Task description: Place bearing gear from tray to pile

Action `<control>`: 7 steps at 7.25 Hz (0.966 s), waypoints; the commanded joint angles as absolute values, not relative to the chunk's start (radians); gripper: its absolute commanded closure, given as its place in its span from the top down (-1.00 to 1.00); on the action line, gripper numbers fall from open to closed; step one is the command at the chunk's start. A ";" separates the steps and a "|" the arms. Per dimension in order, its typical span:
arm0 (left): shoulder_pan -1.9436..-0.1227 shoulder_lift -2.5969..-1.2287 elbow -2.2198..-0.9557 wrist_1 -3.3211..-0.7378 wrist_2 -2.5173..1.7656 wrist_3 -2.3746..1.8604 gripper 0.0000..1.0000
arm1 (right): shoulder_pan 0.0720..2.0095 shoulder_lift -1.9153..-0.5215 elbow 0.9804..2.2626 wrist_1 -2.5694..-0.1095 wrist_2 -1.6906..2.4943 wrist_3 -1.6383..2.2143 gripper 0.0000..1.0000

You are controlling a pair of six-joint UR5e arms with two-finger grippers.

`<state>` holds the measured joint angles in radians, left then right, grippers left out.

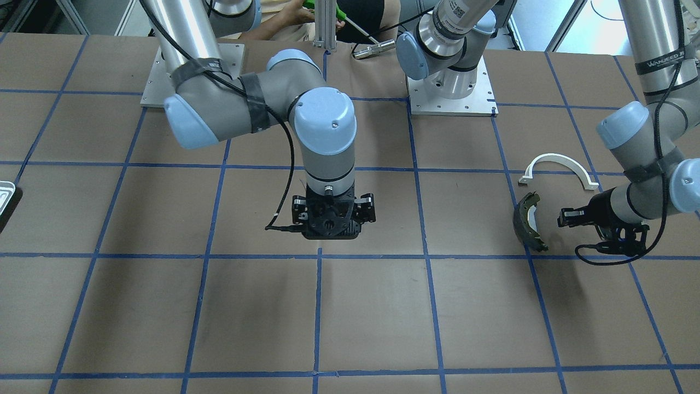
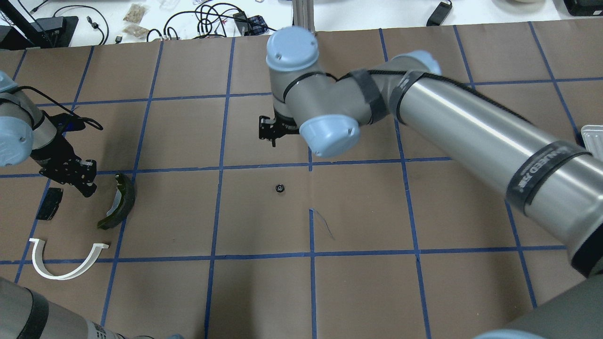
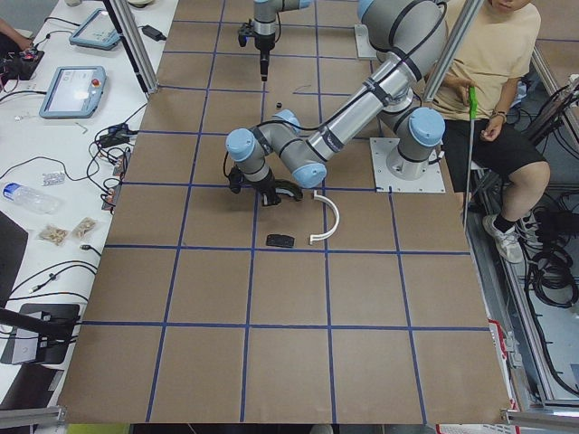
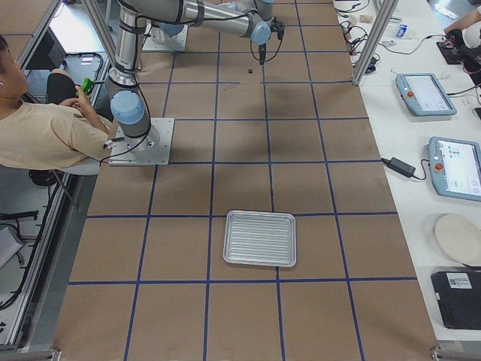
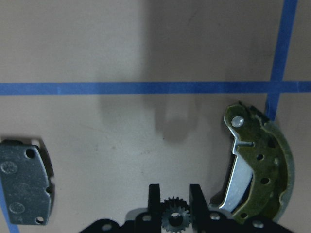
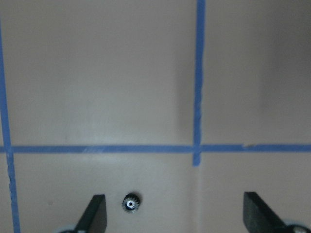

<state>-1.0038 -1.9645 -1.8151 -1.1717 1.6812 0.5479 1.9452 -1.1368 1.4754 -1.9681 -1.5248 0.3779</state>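
Bearing gear [image 2: 280, 188]: lies flat at mid-table, hole facing up; round, so no long axis; well apart from tray [image 4: 259, 238] and pile [image 2: 120, 202]
Right gripper [image 6: 174, 198]: jaws spread wide, gear near one finger
Left gripper [image 5: 174, 189]: clenched on a second gear [image 5: 171, 219], beside the pile

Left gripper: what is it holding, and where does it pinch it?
The left gripper holds a small bearing gear, pinched by its toothed rim with one jaw on each side.
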 commanded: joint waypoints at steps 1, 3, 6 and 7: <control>-1.003 -1.977 -1.851 -1.117 1.680 0.549 -0.66 | 1.768 -1.211 1.279 -1.635 -1.525 0.136 1.00; -1.003 -1.979 -1.848 -1.112 1.680 0.531 0.90 | 1.685 -1.369 1.281 -1.462 -1.529 -0.016 1.00; -1.035 -1.936 -1.780 -1.132 1.675 0.512 1.00 | 1.657 -1.528 1.545 -1.710 -1.531 -0.043 1.00; -1.090 -1.919 -1.700 -1.196 1.651 0.452 1.00 | 1.651 -1.531 1.583 -1.745 -1.540 -0.046 1.00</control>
<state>-1.0419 -1.9398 -1.7778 -1.1419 1.6715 0.5018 1.6594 -1.5127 1.5091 -1.6537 -1.5332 -0.0389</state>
